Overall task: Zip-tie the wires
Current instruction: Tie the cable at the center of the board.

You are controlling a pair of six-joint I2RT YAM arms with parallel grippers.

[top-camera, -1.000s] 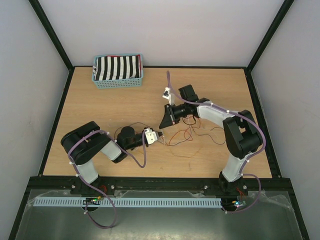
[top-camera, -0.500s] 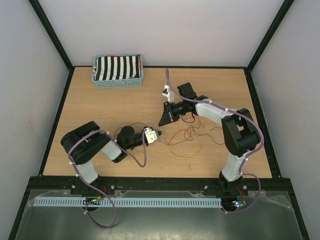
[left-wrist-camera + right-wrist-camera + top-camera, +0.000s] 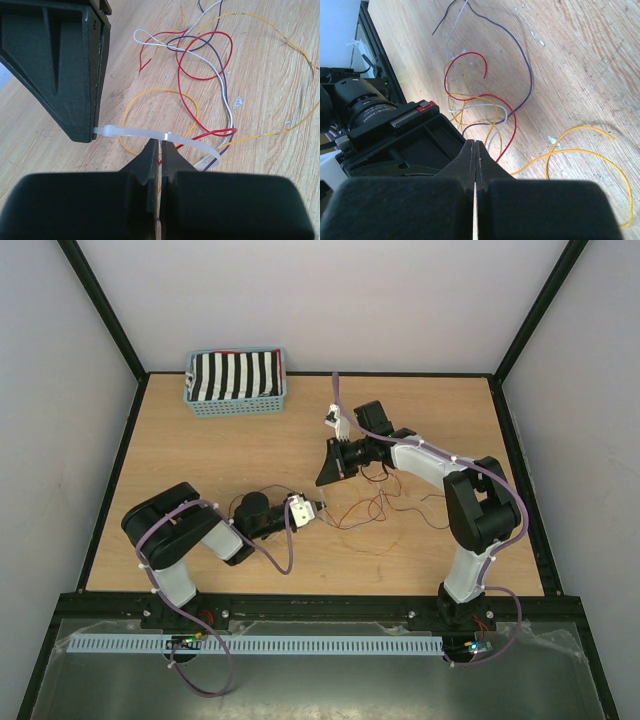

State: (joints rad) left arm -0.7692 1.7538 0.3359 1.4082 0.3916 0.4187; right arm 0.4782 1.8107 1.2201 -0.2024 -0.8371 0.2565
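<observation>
2 pincers pinch 1 zip tie (image 3: 132, 132): left pincer (image 3: 160, 146) mid-strap, right pincer (image 3: 475, 146) at its end. The wires (image 3: 205, 65) sprawl loose on the bench (image 3: 280, 90) (hardly gathered), so tightening could miss strands.

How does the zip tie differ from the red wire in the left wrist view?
The zip tie is a broad, milky strip; the red wire is hair-thin and bright. The zip tie is pinched in the shut left gripper; the red wire lies on the table. The zip tie makes one shallow arc; the red wire curls in loops. Both are curved.
</observation>
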